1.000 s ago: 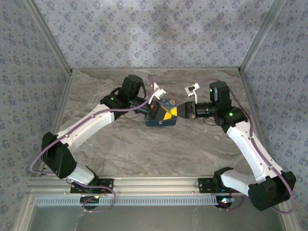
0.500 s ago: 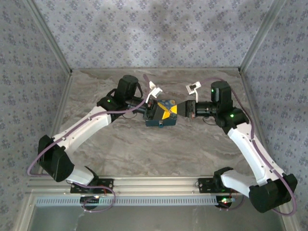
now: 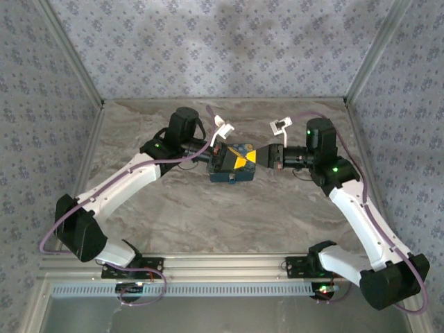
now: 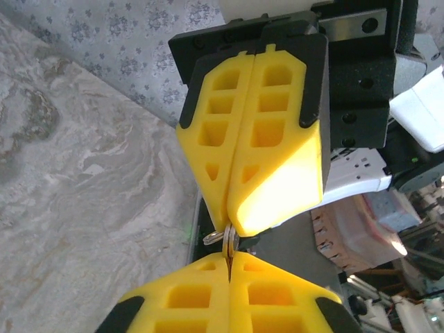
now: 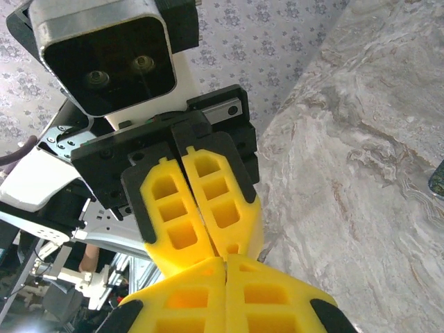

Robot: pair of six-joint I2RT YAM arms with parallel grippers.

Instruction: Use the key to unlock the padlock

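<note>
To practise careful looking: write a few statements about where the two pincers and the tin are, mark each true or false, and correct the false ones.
1. The left pincer and the right pincer are both shut. True.
2. The pincers are far apart. False: their tips meet above the middle of the table.
3. A small silvery metal piece shows between the tips. True.
4. The tin sits by the arm bases. False: the tin lies mid-table, by the meeting pincers.
</note>
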